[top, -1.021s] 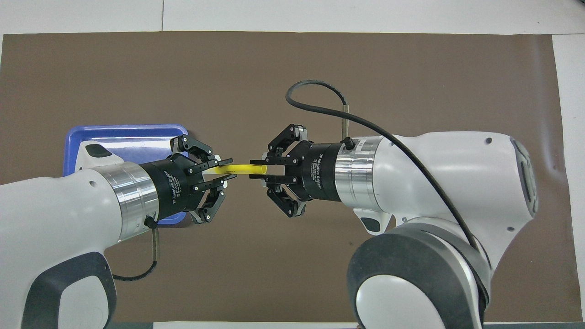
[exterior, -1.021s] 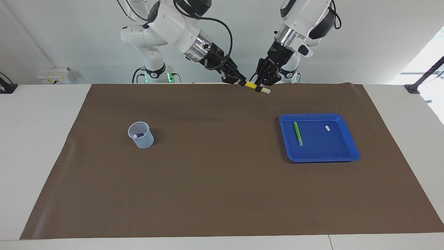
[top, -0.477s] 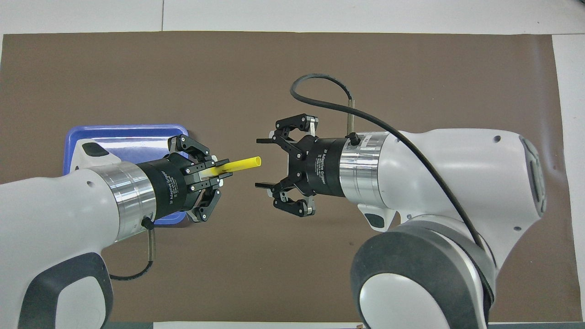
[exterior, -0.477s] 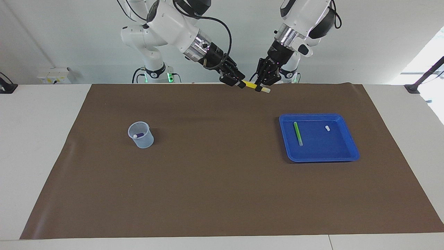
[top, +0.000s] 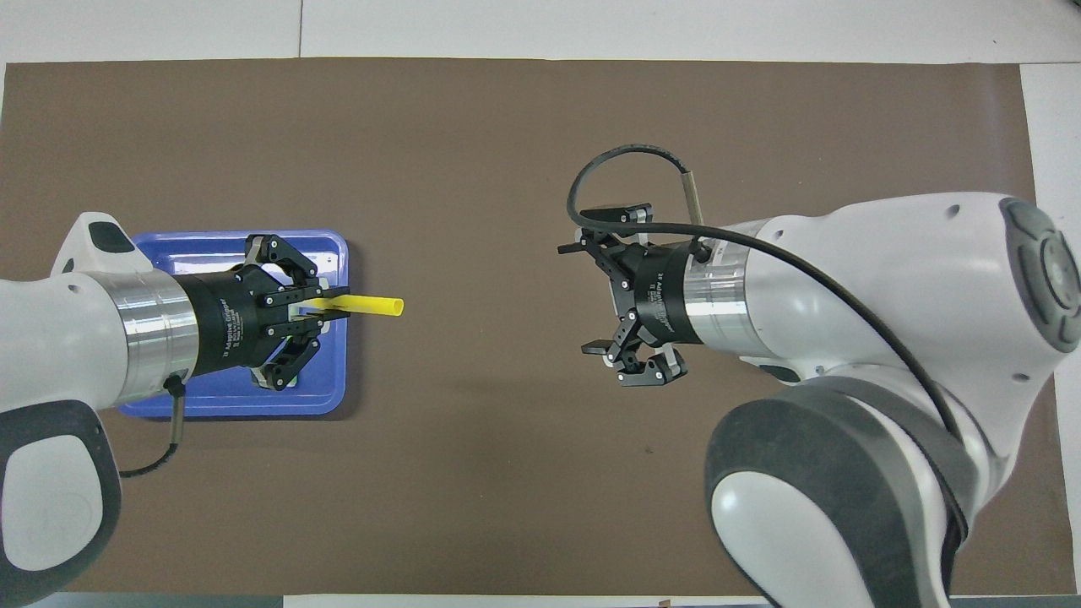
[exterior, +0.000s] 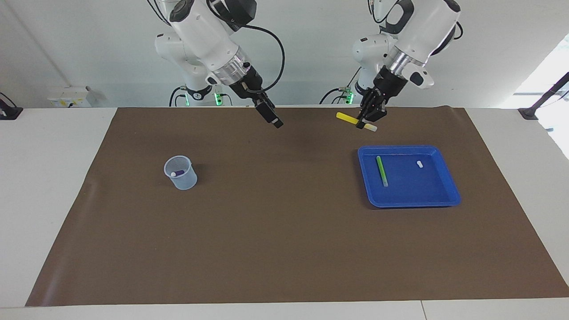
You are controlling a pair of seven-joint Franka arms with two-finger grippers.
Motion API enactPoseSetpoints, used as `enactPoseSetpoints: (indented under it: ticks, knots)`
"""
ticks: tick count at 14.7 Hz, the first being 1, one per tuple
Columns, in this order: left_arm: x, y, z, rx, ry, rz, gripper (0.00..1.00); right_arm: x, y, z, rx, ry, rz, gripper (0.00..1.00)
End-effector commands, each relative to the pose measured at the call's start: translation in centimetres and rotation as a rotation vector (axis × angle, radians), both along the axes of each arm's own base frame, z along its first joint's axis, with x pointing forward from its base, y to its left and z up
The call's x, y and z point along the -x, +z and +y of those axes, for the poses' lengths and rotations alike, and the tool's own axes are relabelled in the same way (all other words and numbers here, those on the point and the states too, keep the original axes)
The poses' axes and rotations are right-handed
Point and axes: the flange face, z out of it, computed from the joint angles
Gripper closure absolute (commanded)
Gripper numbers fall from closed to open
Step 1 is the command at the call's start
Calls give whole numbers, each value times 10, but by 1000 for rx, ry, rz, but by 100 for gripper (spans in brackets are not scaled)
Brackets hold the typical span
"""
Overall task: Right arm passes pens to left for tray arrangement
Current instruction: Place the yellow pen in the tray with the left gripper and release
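Observation:
My left gripper (exterior: pixel 363 122) (top: pixel 336 309) is shut on the yellow pen (exterior: pixel 346 117) (top: pixel 377 305), which it holds level in the air by the blue tray's (exterior: pixel 410 202) (top: pixel 341 253) rim. The pen's pale end sticks out past the fingers toward the tray. A green pen (exterior: pixel 381 171) lies in the tray. The purple pen (exterior: pixel 177 173) stands in the translucent cup (exterior: pixel 181 178). My right gripper (exterior: pixel 272 118) (top: pixel 576 297) hangs open and holds nothing, over the mat's middle and apart from the yellow pen.
A tiny white pellet (exterior: pixel 419 164) lies in the tray, apart from the green pen. The brown mat (exterior: pixel 275 231) covers most of the table. In the overhead view my left arm hides most of the tray.
My right gripper opened, let go of the yellow pen and drew back toward its own end. My left gripper carried the pen away toward the tray.

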Motion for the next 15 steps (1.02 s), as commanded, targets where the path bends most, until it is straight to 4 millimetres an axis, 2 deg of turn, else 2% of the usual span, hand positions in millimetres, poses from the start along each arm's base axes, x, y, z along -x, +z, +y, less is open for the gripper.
enactPoseSetpoints:
  ticks: [1,4,6,9,12,13,15]
  knots:
    - [-16,-38,60,-43,-200,-14,100,1,-8,-57,135,259,-48,0]
    - [-21,-71,110,-69,-409,-74,100,-2,-20,-104,273,510,-76,0]
    - [-26,-103,137,-137,-606,-72,100,-8,-30,-135,371,678,-104,0]
    - [-44,-139,145,-233,-845,-43,100,-21,-42,-183,460,868,-134,0]
    - [-57,-182,157,-289,-1049,-42,100,-34,-65,-227,486,971,-165,0]
    - [-61,-195,160,-315,-1096,-36,100,-35,-73,-237,486,995,-180,0]
    - [-66,-220,162,-336,-1165,-26,100,-39,-96,-242,483,998,-175,0]
